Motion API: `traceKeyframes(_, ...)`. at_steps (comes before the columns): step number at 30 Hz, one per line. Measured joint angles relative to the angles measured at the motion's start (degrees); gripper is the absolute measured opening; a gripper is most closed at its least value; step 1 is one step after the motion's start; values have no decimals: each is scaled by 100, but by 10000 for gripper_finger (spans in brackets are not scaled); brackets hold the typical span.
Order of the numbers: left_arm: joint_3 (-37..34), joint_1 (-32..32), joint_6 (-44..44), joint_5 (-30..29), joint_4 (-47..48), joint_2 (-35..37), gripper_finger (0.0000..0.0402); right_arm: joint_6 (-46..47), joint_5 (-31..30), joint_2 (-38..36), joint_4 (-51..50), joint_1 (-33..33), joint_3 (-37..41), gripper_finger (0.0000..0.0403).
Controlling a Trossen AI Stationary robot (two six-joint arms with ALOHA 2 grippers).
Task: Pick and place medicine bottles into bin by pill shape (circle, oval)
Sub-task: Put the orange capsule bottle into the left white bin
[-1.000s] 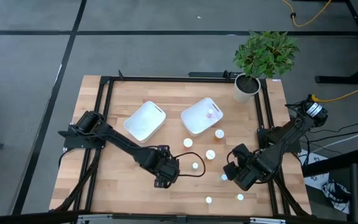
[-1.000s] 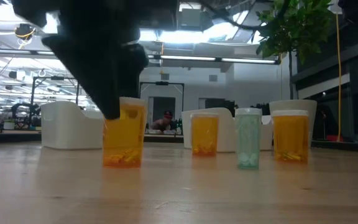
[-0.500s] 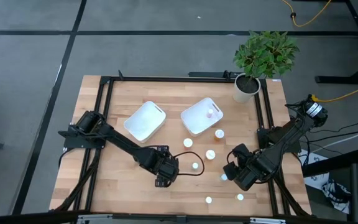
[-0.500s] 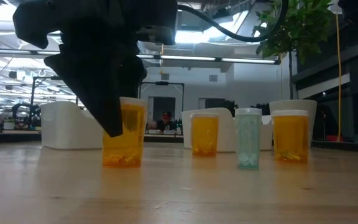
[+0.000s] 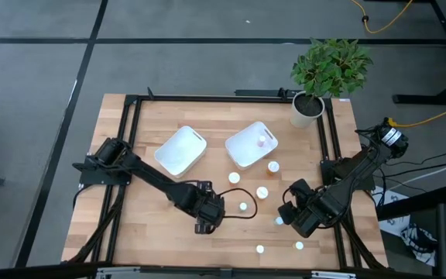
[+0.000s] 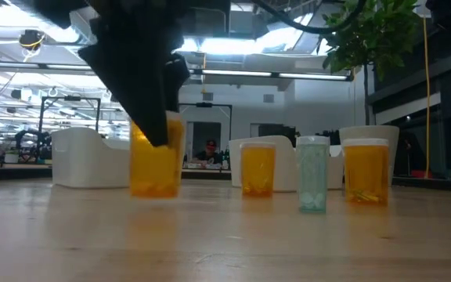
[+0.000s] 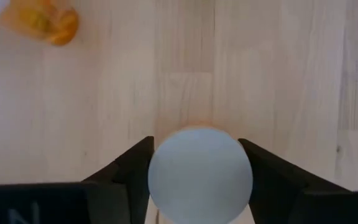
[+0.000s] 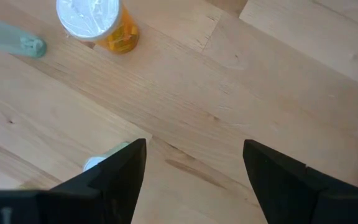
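Two dark arms work over the pale wooden slatted table (image 5: 153, 232). Left gripper (image 5: 208, 217) sits low at the table's middle front, its fingers clamped on an orange translucent medicine bottle with a pale round cap (image 7: 200, 174); the left wrist view shows the cap filling the gap, both dark fingers (image 7: 129, 171) pressed to its sides. From the low view this held bottle (image 6: 156, 160) stands upright with the dark gripper covering its upper part, base at or just off the wood, cannot tell which. Right gripper (image 5: 296, 215) hangs near the front right of the table, fingers spread wide with nothing between them, bare boards showing in the gap. Just beside one right finger a pale green bottle (image 8: 107, 155) peeks out; farther off stands another orange bottle with a foil-bright cap (image 8: 101, 22). Low view: three more bottles upright in a row right of the held one, orange (image 6: 257, 168), pale green (image 6: 312, 174), orange (image 6: 365, 171). Two white rounded plastic bins (image 5: 181, 149) (image 5: 248, 146) lie side by side toward the back; the right one holds a small pinkish bottle (image 5: 262, 141). White pot with a leafy green plant (image 5: 308, 107) stands at the back right corner.
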State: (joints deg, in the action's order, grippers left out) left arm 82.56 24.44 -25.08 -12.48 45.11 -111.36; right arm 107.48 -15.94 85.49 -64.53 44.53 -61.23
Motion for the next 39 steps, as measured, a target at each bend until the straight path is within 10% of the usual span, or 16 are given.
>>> traceKeyframes(12,1069,-370,493,-846,2496,228,189,2,0,0,0,0,-1,270)
traceKeyframes(24,1137,-1516,1206,-1273,3398,2114,189,-122,-139,2,2,2,0,270)
traceKeyframes(39,1125,-3781,1822,-299,3760,2961,189,-131,-148,2,46,0,0,270)
